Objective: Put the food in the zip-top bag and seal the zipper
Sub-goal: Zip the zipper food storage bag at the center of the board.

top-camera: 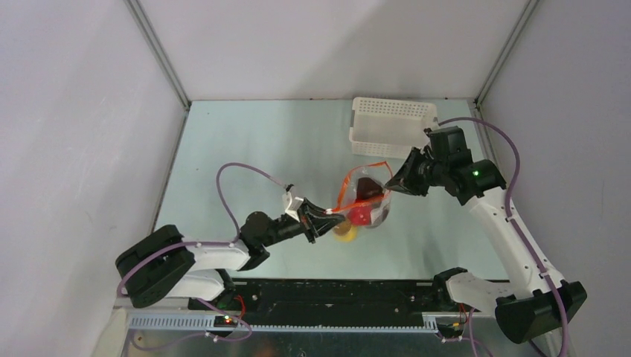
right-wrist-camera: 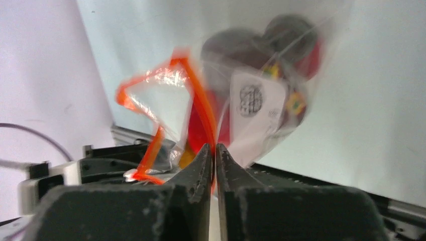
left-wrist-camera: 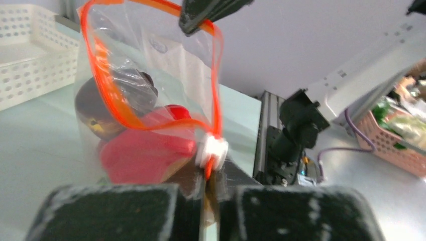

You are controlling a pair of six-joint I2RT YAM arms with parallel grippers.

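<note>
The clear zip-top bag [top-camera: 366,195] hangs between both grippers over the middle of the table, its mouth gaping. Its orange-red zipper [left-wrist-camera: 217,75] forms an open loop, with the white slider [left-wrist-camera: 212,151] at the near end. My left gripper [left-wrist-camera: 211,188] is shut on the bag's edge just below the slider. My right gripper [right-wrist-camera: 215,153] is shut on the zipper strip at the opposite end. Inside the bag lie food pieces: a bright red one [left-wrist-camera: 140,155] and a dark maroon one [left-wrist-camera: 103,108]. A yellow piece [top-camera: 344,235] shows beneath the left fingers; whether it is inside is unclear.
A white perforated basket [top-camera: 391,123] stands at the back right of the table, close behind the right gripper [top-camera: 392,184]. A pink basket [left-wrist-camera: 397,143] of packets sits off the table. A black rail [top-camera: 335,297] runs along the near edge.
</note>
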